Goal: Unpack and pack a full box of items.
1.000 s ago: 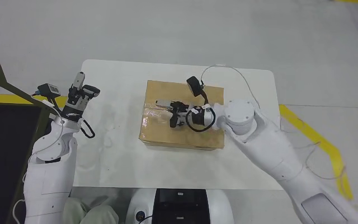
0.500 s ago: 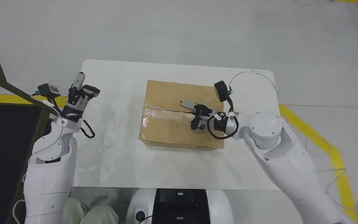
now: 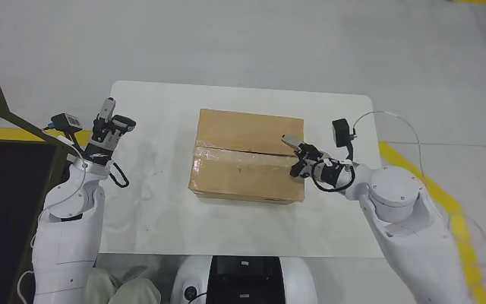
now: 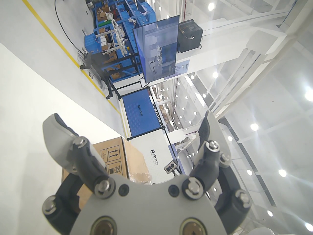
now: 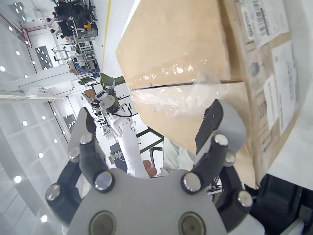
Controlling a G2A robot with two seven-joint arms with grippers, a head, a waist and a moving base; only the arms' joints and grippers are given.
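1. Hovering at the right end of the taped brown cardboard box (image 3: 243, 152), right gripper (image 3: 291, 156): fingers apart, empty.
2. Box lies closed at centre of white table (image 3: 152, 213).
3. Beyond, left gripper (image 3: 118, 114) above table's left edge: fingers apart, empty.

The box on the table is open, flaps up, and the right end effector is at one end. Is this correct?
No: the box is closed, its flaps flat and taped, as the top view shows. The right end effector is at one end of it.

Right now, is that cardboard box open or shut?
Shut: the box has its top flaps lying flat, with clear tape over their seam.
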